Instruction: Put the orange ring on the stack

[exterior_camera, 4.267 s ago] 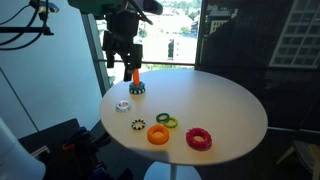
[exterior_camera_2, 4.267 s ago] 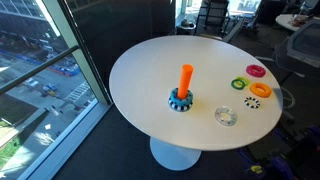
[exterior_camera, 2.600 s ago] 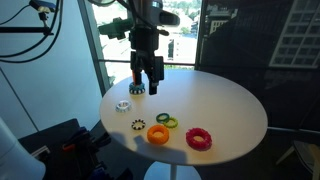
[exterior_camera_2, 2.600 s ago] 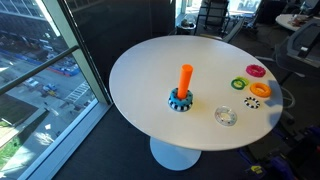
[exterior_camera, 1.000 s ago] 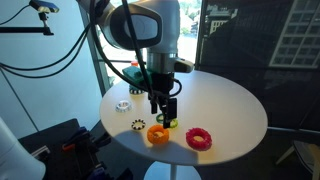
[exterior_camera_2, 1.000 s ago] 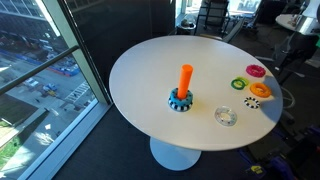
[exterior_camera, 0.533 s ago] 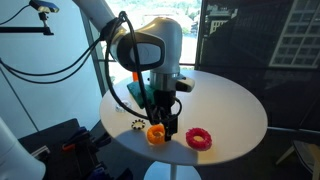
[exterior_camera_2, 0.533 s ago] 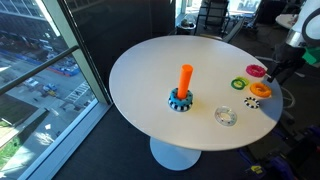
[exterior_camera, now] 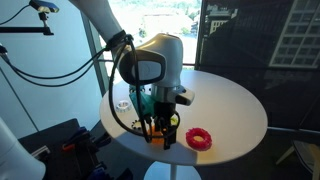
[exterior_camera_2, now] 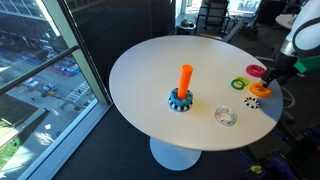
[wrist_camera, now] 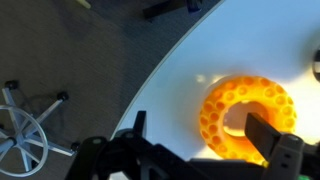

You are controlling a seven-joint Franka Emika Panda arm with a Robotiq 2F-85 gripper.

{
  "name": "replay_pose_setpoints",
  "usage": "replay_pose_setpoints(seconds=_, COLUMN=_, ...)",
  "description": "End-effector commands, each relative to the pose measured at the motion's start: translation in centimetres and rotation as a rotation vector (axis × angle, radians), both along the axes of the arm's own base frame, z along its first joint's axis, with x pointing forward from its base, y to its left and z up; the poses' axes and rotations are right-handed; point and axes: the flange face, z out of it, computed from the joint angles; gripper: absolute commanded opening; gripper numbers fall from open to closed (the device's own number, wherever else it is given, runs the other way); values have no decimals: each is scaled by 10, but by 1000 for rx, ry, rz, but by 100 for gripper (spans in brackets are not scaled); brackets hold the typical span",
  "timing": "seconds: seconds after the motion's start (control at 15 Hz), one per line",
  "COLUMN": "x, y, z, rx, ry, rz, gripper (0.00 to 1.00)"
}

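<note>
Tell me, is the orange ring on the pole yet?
Not yet. Nothing done: the stack holds only its blue base. The tool hangs open over the orange ring, which lies on the table. Grabbing it, carrying it and dropping it on are left.

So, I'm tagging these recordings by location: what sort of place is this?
Probably an upper-floor office: floor-to-ceiling windows overlook a street far below, and office chairs stand behind the round white table.
</note>
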Motion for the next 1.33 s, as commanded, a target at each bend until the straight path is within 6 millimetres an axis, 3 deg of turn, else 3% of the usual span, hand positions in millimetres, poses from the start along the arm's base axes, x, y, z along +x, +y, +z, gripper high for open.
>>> replay_pose_setpoints(seconds=0.0, x=4, y=-11, z=-5, rx=1, ry=-18, rz=-22, gripper=100)
replay_pose_setpoints(seconds=0.33, x=5, y=-14, z=-13, rx=2, ry=-19, rz=-39, gripper=100)
replay_pose_setpoints(seconds=0.73, x=7, y=-13, z=-16, rx=2, ry=-17, rz=-42, gripper=88)
replay_pose_setpoints(seconds=0.8, x=7, y=-13, z=-17, rx=2, ry=-17, rz=-43, gripper=90)
replay_pose_setpoints(seconds=1.0, x=8, y=-12, z=-14, rx=3, ry=-20, rz=-47, gripper=60)
replay_pose_setpoints(seconds=1.27, x=8, y=-10, z=-10, rx=9, ry=-21, rz=-57, gripper=27)
